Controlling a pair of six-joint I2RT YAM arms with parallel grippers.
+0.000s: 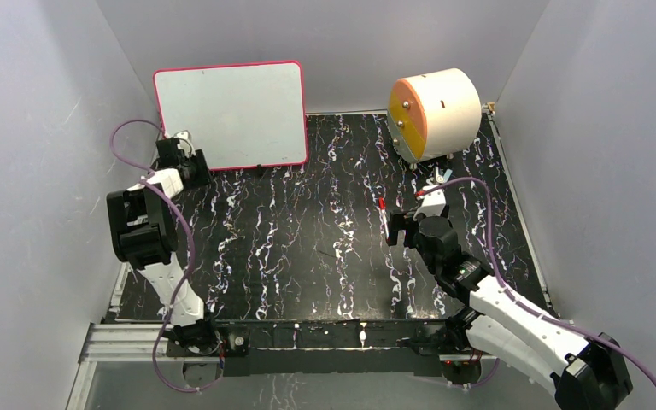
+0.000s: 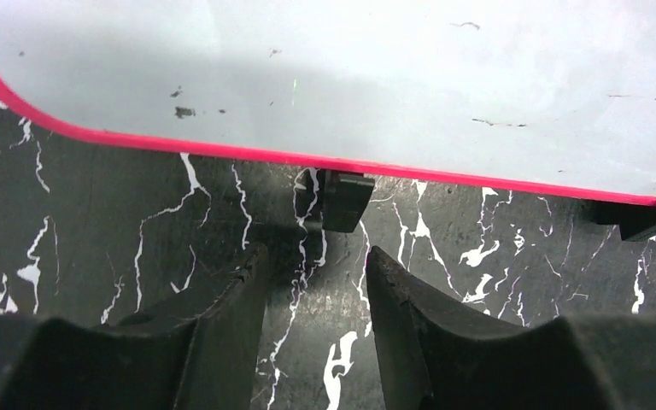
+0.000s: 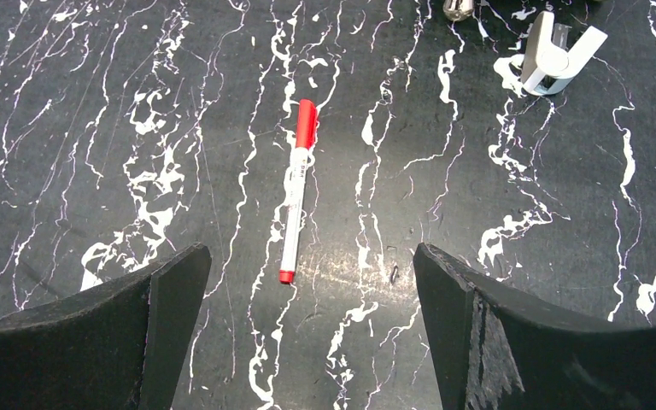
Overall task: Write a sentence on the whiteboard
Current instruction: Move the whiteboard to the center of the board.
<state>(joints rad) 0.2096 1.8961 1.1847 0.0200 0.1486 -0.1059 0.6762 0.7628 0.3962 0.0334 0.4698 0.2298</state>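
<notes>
The whiteboard (image 1: 231,115) stands upright at the back left, a white face in a pink-red frame. The sentence is out of view; the face (image 2: 376,77) shows only small dark specks. My left gripper (image 1: 181,143) is at the board's lower left corner. In the left wrist view its jaws (image 2: 316,252) stand partly open with bare table between them, just short of the pink bottom edge and a black foot (image 2: 344,198). My right gripper (image 3: 307,249) hangs wide open over a red-capped marker (image 3: 297,188), which lies flat on the table (image 1: 382,213).
A cream cylinder with an orange face (image 1: 436,115) stands at the back right. A small white clip (image 3: 555,51) lies on the black marbled table (image 1: 290,239) beyond the right gripper. Grey walls close in both sides and the back.
</notes>
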